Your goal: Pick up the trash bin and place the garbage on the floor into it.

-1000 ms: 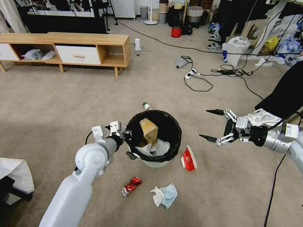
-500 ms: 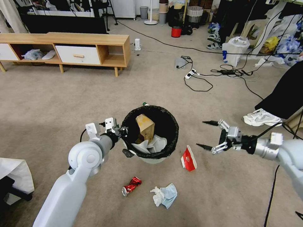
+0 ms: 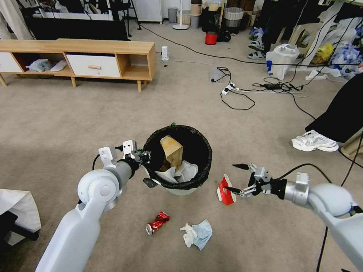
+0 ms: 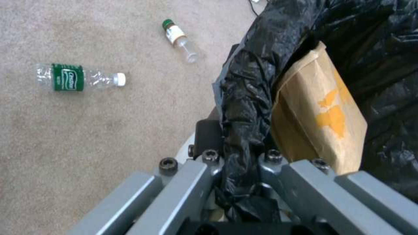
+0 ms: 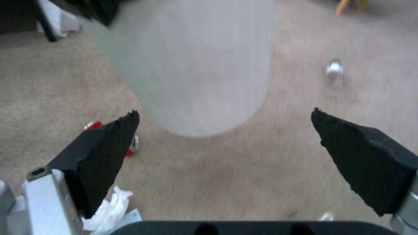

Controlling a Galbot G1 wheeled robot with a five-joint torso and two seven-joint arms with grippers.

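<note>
Down swings the right gripper (image 3: 233,177), jaws wide, onto the red-white paper carton (image 3: 225,189) on the beige carpet (image 3: 75,121). Left gripper (image 3: 145,156) pinches the bag-lined white plastic pail's (image 3: 177,158) rim. Next: close on it. Loose: one crushed red can (image 3: 157,223), one tissue-and-mask (image 3: 197,234), two clear bottles, one green-labelled, one white-labelled.

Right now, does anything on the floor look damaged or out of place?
Yes. A crushed red can lies dented on the carpet near the trash bin, beside a crumpled tissue with a blue mask.

Legible brand lettering on the green bottle label.
</note>
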